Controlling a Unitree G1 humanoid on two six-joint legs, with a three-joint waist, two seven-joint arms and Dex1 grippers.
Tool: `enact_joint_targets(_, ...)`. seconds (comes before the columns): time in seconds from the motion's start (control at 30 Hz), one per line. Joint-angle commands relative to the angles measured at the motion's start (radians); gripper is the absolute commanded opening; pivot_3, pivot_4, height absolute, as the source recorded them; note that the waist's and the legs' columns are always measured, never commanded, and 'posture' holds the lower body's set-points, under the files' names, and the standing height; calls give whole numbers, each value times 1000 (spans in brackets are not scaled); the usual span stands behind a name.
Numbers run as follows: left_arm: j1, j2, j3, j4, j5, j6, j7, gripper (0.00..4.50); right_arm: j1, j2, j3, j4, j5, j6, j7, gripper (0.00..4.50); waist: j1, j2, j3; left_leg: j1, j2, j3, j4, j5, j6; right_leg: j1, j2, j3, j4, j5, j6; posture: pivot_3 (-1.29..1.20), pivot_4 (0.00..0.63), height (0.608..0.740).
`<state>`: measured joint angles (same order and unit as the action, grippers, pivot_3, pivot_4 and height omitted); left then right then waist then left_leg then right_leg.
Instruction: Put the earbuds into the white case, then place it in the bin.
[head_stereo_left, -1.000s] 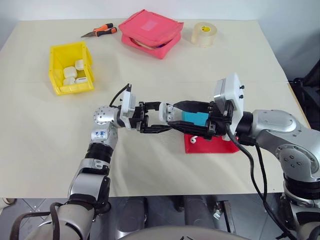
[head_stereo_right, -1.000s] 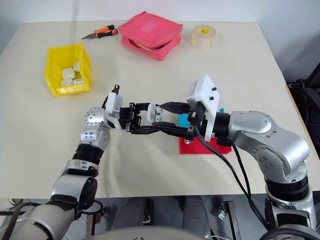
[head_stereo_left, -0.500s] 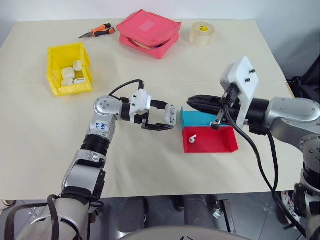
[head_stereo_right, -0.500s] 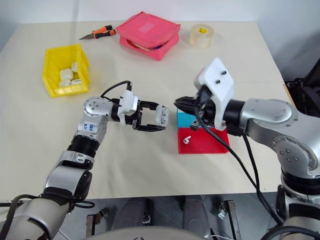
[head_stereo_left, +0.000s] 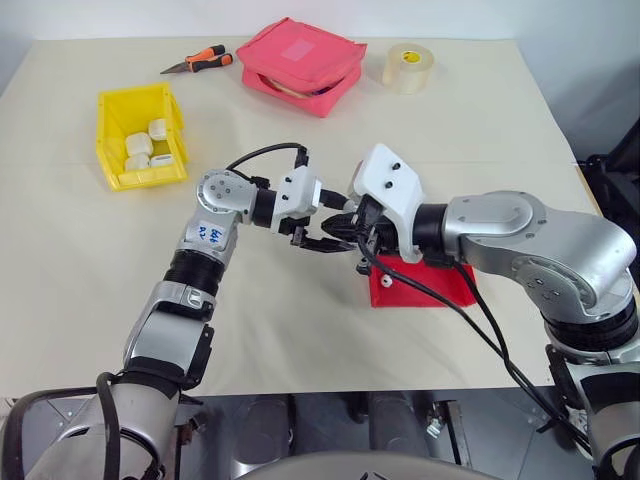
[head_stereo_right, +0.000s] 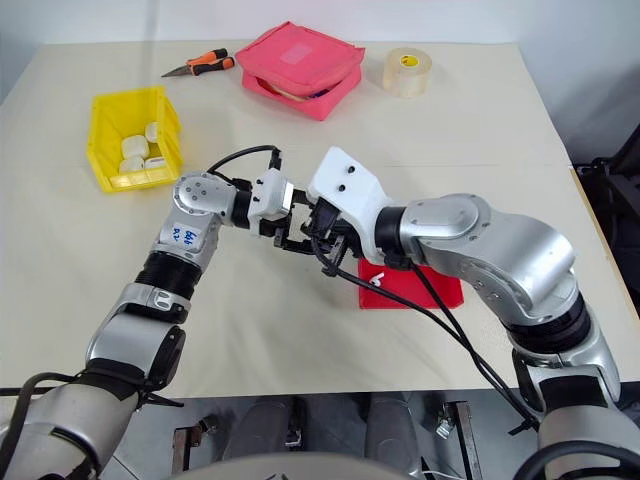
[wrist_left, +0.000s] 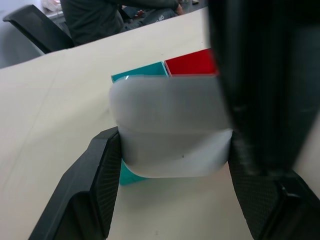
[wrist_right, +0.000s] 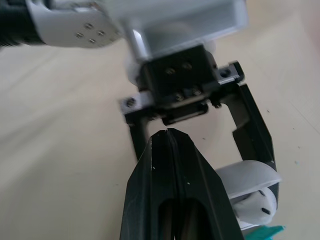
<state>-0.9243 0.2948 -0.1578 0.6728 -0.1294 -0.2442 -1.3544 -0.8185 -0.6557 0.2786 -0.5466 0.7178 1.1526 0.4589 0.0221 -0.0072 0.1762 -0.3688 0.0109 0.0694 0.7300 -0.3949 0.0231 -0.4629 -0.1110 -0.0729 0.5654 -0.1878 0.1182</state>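
Left pincer (wrist_left: 170, 165) clamped on the case (wrist_left: 172, 132), held above the table (head_stereo_left: 300, 310) beside the red tray (head_stereo_left: 425, 290). Case glossy white, rounded, small enough to sit between the black fingers (wrist_left: 100, 175); lid open in the right wrist view, with a white earbud (wrist_right: 255, 205) seated inside. Right pincer (wrist_right: 169, 137) shut, tips together, poised right at the left pincer. Bin (head_stereo_left: 142, 135) bright yellow, well apart at the table's far left, holding several white cases (head_stereo_left: 148, 145).
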Motion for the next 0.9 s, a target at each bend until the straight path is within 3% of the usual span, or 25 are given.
enact_joint_targets(0.03,0,25,23,-67,-40,0,-14,2793,-5,-43,-30,-20,-35,-7,32,12,0,0,0,0,0,0,0,0,0,0,0,0,0,0,0,0,150,740)
enact_joint_targets(0.37,65,71,63,-164,-88,61,21,2793,166,-180,-186,-74,-42,4,62,12,2,0,0,-1,0,0,0,0,0,0,-2,-3,-1,0,0,0,150,740)
enact_joint_targets(0.5,91,83,103,-200,-111,106,81,2793,305,-137,-328,-84,-43,-176,100,12,2,0,0,0,0,0,0,0,0,0,-2,-4,0,0,0,0,150,740)
enact_joint_targets(0.6,107,86,117,-224,-121,127,107,2793,367,-138,-365,-90,-59,-263,138,12,1,0,0,0,0,0,0,0,0,1,-2,-4,0,0,0,0,150,740)
enact_joint_targets(0.7,139,87,179,-230,-135,132,205,2793,480,-150,-451,-99,-1,-308,227,561,3,0,0,1,0,0,0,0,0,1,-2,-3,0,0,0,0,150,740)
enact_joint_targets(0.9,135,115,313,-184,-103,126,514,2793,549,-138,-509,-87,10,-442,329,2663,2,0,0,1,0,0,2,0,0,2,-2,-3,0,1,1,0,150,740)
